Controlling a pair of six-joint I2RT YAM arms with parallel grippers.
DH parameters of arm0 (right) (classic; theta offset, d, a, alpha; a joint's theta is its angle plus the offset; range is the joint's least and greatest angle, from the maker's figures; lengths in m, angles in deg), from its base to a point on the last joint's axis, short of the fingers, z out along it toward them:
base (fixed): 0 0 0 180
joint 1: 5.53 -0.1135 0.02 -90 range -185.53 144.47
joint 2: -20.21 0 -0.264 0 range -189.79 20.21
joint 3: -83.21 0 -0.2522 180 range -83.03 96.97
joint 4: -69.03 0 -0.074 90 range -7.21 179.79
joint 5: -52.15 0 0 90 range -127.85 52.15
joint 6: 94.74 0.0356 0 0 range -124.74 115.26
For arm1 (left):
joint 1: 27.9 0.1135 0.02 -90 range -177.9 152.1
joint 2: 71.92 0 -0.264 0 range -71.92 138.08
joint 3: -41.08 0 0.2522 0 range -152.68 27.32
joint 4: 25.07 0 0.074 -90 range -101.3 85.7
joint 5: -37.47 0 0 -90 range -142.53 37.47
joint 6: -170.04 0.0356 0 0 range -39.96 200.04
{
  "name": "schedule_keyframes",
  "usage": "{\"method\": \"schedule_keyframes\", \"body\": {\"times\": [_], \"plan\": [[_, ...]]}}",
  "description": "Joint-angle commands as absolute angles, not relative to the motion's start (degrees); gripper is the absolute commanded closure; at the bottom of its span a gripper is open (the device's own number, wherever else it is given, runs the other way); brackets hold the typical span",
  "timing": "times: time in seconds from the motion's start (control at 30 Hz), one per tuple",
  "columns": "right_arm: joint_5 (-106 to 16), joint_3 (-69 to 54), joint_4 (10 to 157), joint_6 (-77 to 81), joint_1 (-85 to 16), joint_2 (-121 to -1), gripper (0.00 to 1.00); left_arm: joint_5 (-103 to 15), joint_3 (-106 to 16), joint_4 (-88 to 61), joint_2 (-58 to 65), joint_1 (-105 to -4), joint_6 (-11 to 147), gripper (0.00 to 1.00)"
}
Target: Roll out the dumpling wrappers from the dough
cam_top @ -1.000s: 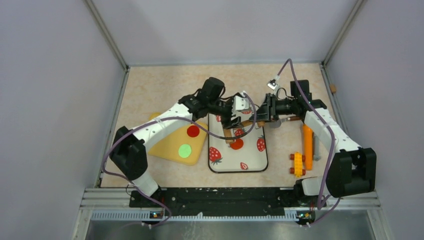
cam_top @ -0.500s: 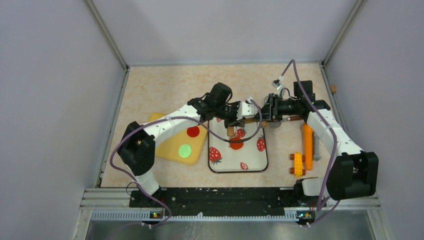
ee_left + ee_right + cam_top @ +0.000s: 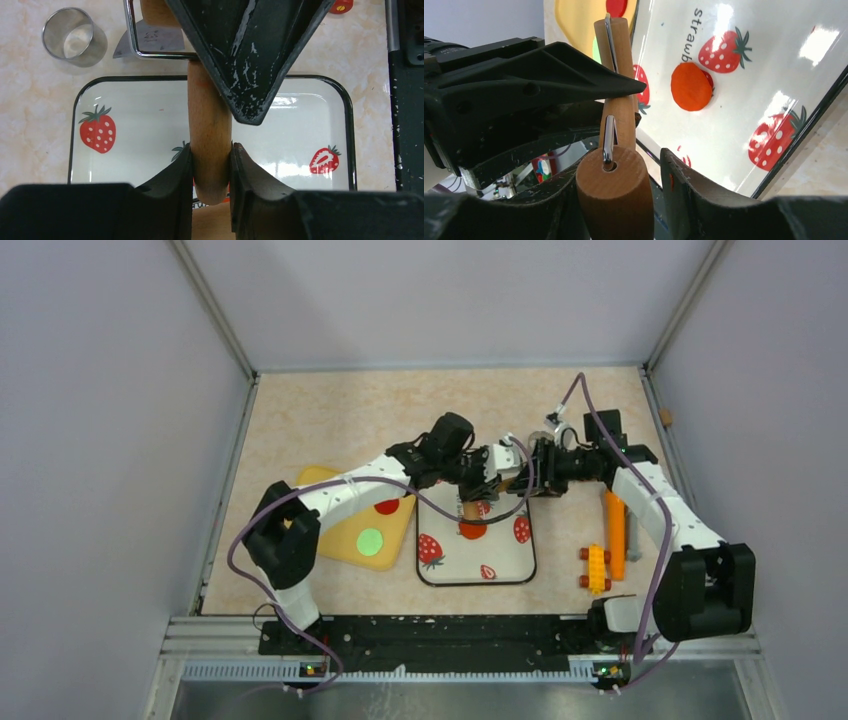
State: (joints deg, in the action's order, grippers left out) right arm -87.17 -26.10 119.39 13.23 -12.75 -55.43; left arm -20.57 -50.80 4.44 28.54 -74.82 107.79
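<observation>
— Where is the dough?
— The dough [image 3: 473, 530] lies as a flat orange-red blob at the centre of the top view. It is near the middle of the strawberry tray [image 3: 505, 558], beside a printed strawberry.

— And the cut ones?
— A red wrapper [image 3: 388, 507] and a green wrapper [image 3: 370, 541] lie apart on the yellow board [image 3: 335, 535], just left of the tray. The left arm crosses just above the red one.

— What is over the dough?
— The rolling pin [image 3: 210, 115], wooden with a wire frame, is held just above the blob in the frame. I cannot tell whether it touches the dough.

— Who has it?
— The left hand [image 3: 211, 149] is closed on it, one finger pressed to each side of the wood. The right hand [image 3: 619, 165] meets it from the right of the frame. The pin's round end sits between its fingers with a gap on one side, so the jaws stand parted.

— Further out?
— A metal ring cutter [image 3: 74, 36] stands on the surface [image 3: 320, 420] beyond the tray, at the upper left of the left wrist view. Right of the tray in the top view, an orange tool [image 3: 614, 530] and a yellow block [image 3: 597, 568] lie side by side.
</observation>
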Motion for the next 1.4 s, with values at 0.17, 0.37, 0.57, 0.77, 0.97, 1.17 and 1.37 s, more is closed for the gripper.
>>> {"method": "schedule_keyframes", "body": {"times": [0.17,0.37,0.57,0.77,0.97,1.17,1.37], "plan": [[-91.8,-28.2,112.6,19.3,-12.6,-57.3,0.65,-17.9,-49.3,-1.3,29.6,-76.0,103.2,1.0],[-90.1,-28.1,115.3,16.4,-12.6,-58.8,0.95,-18.2,-47.8,-3.8,30.1,-76.0,102.2,1.0],[-81.8,-26.5,121.7,9.9,-12.6,-60.5,1.0,-20.0,-46.1,-8.7,32.9,-76.0,96.5,1.0],[-81.6,-26.6,120.3,8.9,-12.7,-63.4,1.0,-22.2,-45.1,-11.7,35.0,-76.0,93.2,1.0],[-78.8,-27.1,119.0,8.4,-12.7,-65.5,1.0,-24.1,-45.1,-9.8,36.2,-76.0,93.2,1.0],[-74.5,-27.4,118.6,8.4,-13.8,-67.1,1.0,-24.4,-42.7,-10.1,36.9,-75.9,92.6,1.0],[-71.1,-27.0,118.6,8.3,-16.4,-68.6,1.0,-25.5,-40.3,-10.7,36.7,-74.8,91.5,1.0]]}}
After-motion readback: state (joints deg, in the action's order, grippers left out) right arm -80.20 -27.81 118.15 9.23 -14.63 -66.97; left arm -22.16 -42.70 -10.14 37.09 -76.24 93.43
